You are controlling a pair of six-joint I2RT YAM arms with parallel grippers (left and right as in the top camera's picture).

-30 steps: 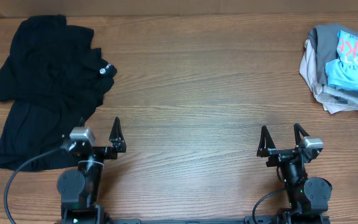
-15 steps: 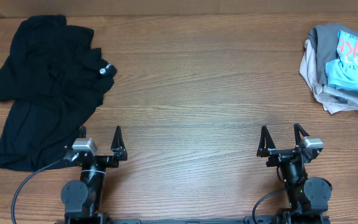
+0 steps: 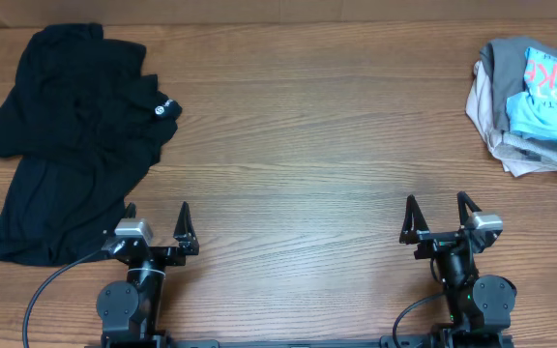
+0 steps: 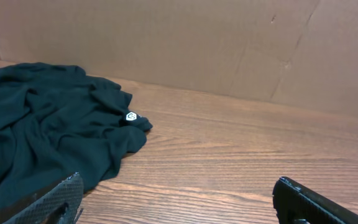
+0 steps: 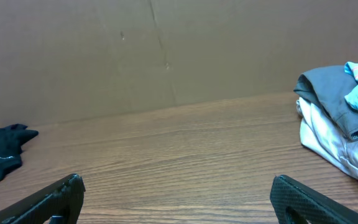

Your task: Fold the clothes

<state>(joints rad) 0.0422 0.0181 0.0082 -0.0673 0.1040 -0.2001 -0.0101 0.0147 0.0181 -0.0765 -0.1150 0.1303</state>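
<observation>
Writing first: the light blue T-shirt [image 3: 549,92] shows a fragment of big pink letters, looks like "CKE", cut off by the fold. There are smaller dark lines under it, too small to read. The black shirt [image 3: 66,135] carries one small white round logo [image 3: 165,107]; from the left wrist view it's a shield-like mark [image 4: 130,116], with no legible text.

The blue shirt lies on top of the pile at the far right of the table, over a grey garment [image 3: 501,60] and a beige one [image 3: 491,111]. The pile runs out of the overhead view on the right. It is well apart from both arms.

The left gripper [image 3: 157,215] is spread wide and holds nothing. Its outer finger is just beside the black shirt's lower edge; can't tell if it touches. The right gripper [image 3: 437,206] is also spread wide, with nothing between the fingers [image 5: 48,202].

Room: there is a broad stretch of bare wood between the black shirt on the left and the pile on the right, and both arms sit at the near edge. The black shirt is crumpled and spread over the far-left corner.

Surface: wood-grain table [image 3: 298,145], matte. A plain cardboard wall [image 4: 197,43] stands along the far edge, with creases visible.
</observation>
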